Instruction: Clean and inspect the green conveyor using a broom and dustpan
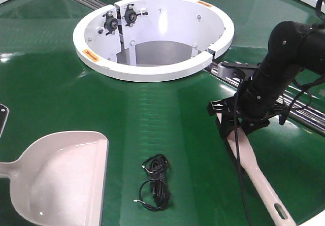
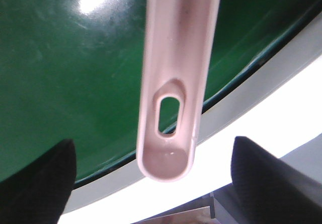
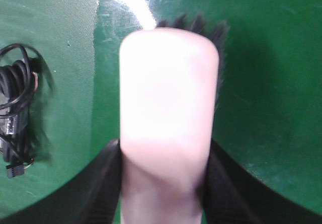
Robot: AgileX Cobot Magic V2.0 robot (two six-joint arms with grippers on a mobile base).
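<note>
The dark green conveyor fills the front view. The pale pink dustpan lies on it at the lower left, its handle running off the left edge. In the left wrist view the slotted end of the dustpan handle hangs between the wide-apart fingers of my left gripper, touching neither; that gripper is open. My right gripper is shut on the broom, whose handle slants toward the lower right. From the right wrist, the broom's flat pink head sits clamped between the black fingers, with dark bristles past it.
A coiled black cable lies on the belt between dustpan and broom, and at the left of the right wrist view as the cable. The white circular hub wall stands behind. Steel roller strips cross the belt at right. A white outer rim borders the belt.
</note>
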